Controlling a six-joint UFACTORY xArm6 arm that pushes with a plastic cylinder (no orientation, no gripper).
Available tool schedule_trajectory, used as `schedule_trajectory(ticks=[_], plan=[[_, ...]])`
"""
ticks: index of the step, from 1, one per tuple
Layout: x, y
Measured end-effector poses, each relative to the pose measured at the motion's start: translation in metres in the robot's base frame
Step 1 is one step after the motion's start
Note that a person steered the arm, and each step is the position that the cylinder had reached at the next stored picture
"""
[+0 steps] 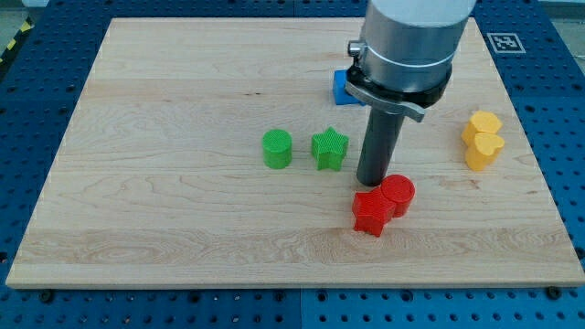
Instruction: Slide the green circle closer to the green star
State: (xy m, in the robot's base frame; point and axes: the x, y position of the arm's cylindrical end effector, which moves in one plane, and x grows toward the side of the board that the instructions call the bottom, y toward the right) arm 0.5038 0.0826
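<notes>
The green circle (277, 149) stands on the wooden board (164, 110) near the middle. The green star (330, 149) stands just to its right, with a small gap between them. My tip (372, 182) is down on the board to the right of the green star, a little lower in the view, and right above the red blocks. It touches neither green block.
A red star (371, 214) and a red circle (398, 194) sit together just below my tip. A blue block (342, 87) is partly hidden behind the arm at the view's top. Two yellow blocks (483, 140) stand at the right.
</notes>
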Motion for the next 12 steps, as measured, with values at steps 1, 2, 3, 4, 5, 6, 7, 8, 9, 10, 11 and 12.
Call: schedule_trajectory(ticks=[1,2,3,4,5,6,7,8,9,10,11,12], plan=[[0.000,-0.016],[0.004,-0.060],[0.020,-0.137],[0.029,-0.188],[0.029,-0.188],[0.019,-0.188],[0.000,-0.191],[-0.021,-0.191],[-0.043,-0.188],[-0.043,-0.180],[-0.043,-0.162],[-0.043,-0.149]])
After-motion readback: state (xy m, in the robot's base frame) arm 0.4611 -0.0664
